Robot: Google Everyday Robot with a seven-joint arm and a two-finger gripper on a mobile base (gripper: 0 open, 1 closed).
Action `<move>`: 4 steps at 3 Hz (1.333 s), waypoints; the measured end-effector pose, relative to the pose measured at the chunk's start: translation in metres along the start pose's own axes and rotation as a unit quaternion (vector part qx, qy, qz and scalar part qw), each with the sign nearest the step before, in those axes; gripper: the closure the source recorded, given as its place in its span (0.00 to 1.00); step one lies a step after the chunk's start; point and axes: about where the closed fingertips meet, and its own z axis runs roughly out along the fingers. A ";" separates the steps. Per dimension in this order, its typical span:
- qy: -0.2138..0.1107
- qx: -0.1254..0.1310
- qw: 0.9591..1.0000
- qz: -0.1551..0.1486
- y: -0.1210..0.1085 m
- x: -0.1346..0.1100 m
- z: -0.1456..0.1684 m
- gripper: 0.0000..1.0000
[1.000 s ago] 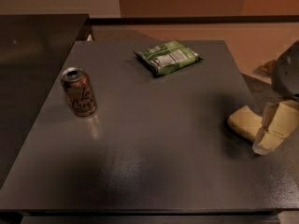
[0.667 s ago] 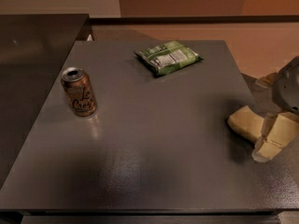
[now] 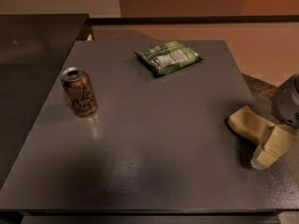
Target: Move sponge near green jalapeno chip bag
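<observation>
While the sponge (image 3: 246,122) lies flat near the right edge of the table (image 3: 154,148), the hand (image 3: 271,147) sits low just beside it, on its right, touching or nearly so. We cannot tell whether the hand is open or closed, but it has no hold on the sponge.

Green jalapeno chip bag (image 3: 169,57) lies flat at the far middle of the table, well apart from the sponge. Orange-brown drink can (image 3: 79,91) stands upright on the left, off the likely path.

Our reading: the grasp is not yet secured. To do it well, we would centre the hand over the thick body of the sponge and close gently, since it should squash. Then lift clear before travelling and set it down just beside the bag without nudging the light foil.
</observation>
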 end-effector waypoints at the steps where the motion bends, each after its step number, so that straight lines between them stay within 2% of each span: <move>1: 0.012 -0.010 1.000 0.013 -0.003 0.011 0.011 0.00; 2: 0.018 -0.018 0.999 0.027 -0.006 0.017 0.013 0.18; 4: 0.010 -0.018 0.999 0.039 -0.012 0.013 0.003 0.64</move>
